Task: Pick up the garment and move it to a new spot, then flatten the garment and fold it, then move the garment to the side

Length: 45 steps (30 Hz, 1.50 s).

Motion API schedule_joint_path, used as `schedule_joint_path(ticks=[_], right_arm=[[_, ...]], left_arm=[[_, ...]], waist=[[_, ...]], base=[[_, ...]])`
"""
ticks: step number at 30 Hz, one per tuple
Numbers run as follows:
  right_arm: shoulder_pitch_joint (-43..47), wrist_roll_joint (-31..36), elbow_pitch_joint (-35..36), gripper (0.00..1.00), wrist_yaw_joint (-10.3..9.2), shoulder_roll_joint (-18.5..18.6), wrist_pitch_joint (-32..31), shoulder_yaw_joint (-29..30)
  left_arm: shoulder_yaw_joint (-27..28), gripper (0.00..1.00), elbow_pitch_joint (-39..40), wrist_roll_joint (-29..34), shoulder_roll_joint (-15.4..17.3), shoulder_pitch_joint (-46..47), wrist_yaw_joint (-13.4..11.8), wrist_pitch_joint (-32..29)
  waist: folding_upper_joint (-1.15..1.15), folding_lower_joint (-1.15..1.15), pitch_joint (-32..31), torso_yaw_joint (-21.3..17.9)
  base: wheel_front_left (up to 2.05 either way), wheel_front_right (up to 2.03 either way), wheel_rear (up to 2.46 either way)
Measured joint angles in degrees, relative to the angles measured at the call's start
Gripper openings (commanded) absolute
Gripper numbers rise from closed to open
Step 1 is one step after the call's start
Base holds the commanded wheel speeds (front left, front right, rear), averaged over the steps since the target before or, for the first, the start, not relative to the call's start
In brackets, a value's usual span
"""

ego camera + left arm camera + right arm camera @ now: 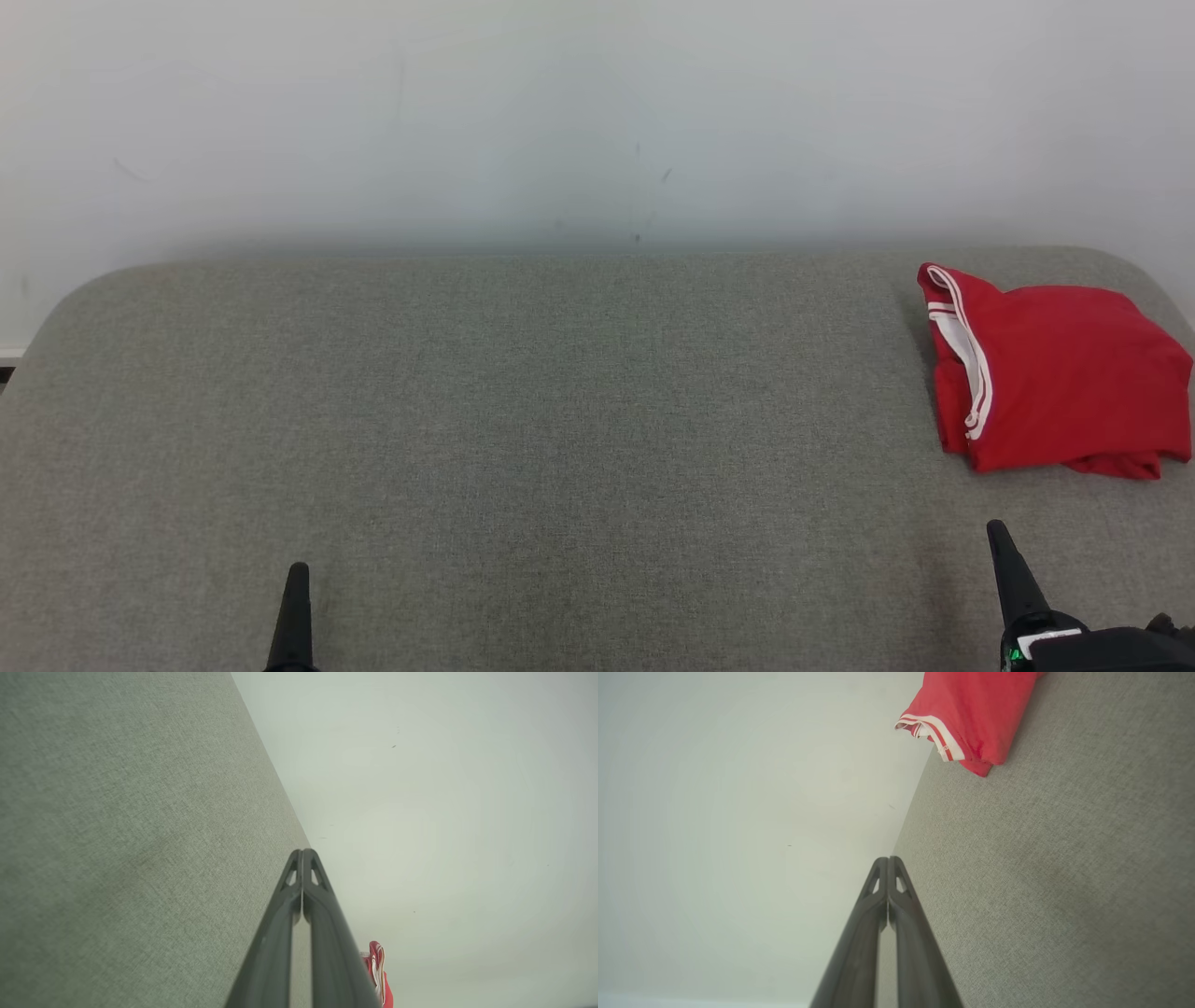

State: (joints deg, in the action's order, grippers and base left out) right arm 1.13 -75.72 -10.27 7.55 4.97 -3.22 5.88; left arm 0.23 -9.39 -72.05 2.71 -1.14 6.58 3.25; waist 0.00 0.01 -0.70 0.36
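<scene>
The garment (pixel 1060 378) is red with white striped trim and lies folded at the far right of the grey fabric surface (pixel 523 411). In the right wrist view the garment (pixel 971 714) sits at the top, well beyond my right gripper (pixel 888 859), whose fingers are pressed together with nothing between them. A sliver of the garment (pixel 379 970) peeks out beside my left gripper (pixel 302 851), also shut and empty. In the head view my left gripper (pixel 298 569) rests at the lower left and my right gripper (pixel 996 528) at the lower right, just in front of the garment.
A pale wall (pixel 597 121) rises directly behind the grey surface. The surface's rounded corners fall off at the far left and far right, and the garment lies close to the right edge.
</scene>
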Motion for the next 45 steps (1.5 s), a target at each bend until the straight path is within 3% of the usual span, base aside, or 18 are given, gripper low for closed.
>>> schedule_joint_path(ticks=[45], right_arm=[[-2.4, -18.3, 0.2, 0.00, 0.00, -0.1, -6.9, 3.5]], left_arm=[[0.0, 0.00, 1.3, -20.3, 0.1, 1.2, 0.8, -3.6]], waist=[[0.00, 0.00, 0.8, -0.4]], base=[[0.00, 0.00, 0.00]])
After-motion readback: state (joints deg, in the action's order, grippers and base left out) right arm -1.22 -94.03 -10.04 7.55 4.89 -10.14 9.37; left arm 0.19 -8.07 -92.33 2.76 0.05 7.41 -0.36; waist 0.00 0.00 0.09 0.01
